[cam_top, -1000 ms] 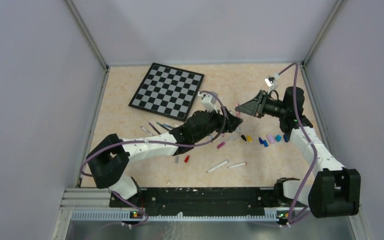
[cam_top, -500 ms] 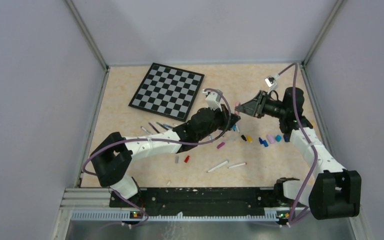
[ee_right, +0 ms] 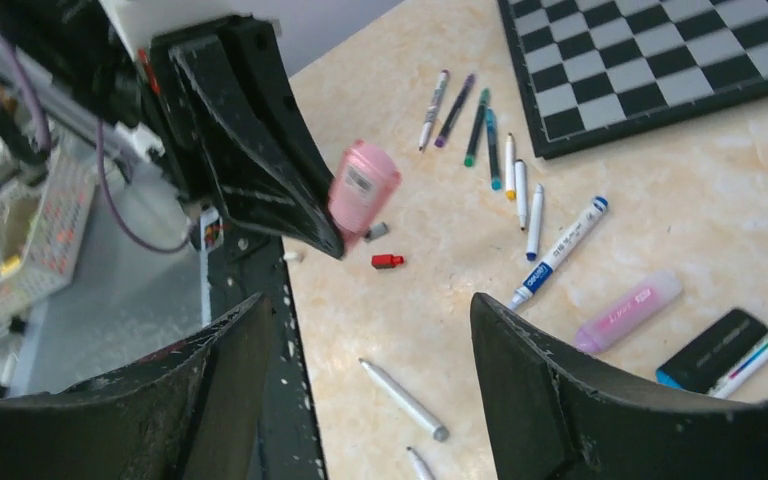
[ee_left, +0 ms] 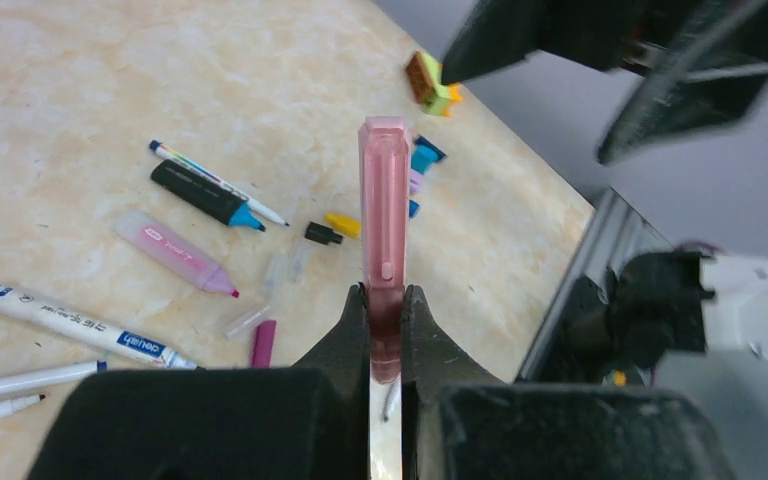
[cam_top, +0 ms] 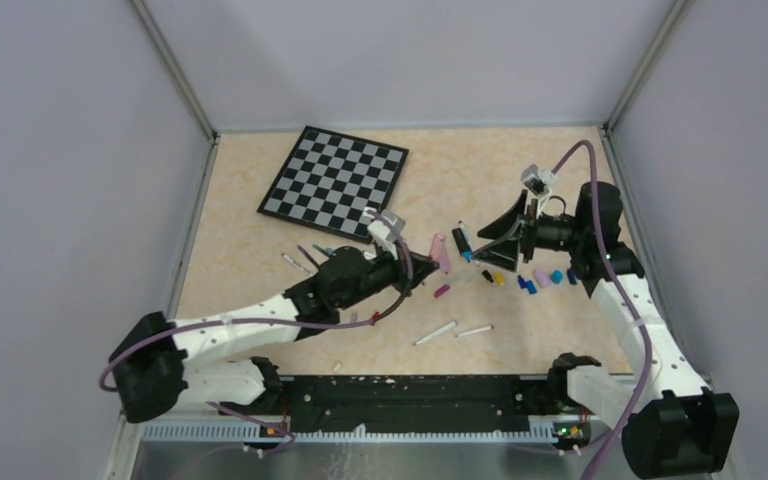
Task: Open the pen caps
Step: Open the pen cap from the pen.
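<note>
The left end effector (ee_left: pixel 385 300) pinches a pink pen (ee_left: pixel 384 200); its bottom end hides inside the grip. The right end effector (ee_right: pixel 365 300) is wide open.

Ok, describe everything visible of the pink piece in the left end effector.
The pink piece is translucent pink plastic, long and flat-sided with a squared top and a small nub; the right wrist view shows a pale label. Held clear of the table, its lower end pinched in the shut left end effector. Nothing else touches it.

Translucent pink cap (ee_left: pixel 384 220) — red cap (ee_right: pixel 387 261); chessboard (cam_top: pixel 334 181) black-white checks; table (cam_top: pixel 250 250) beige, marbled.
</note>
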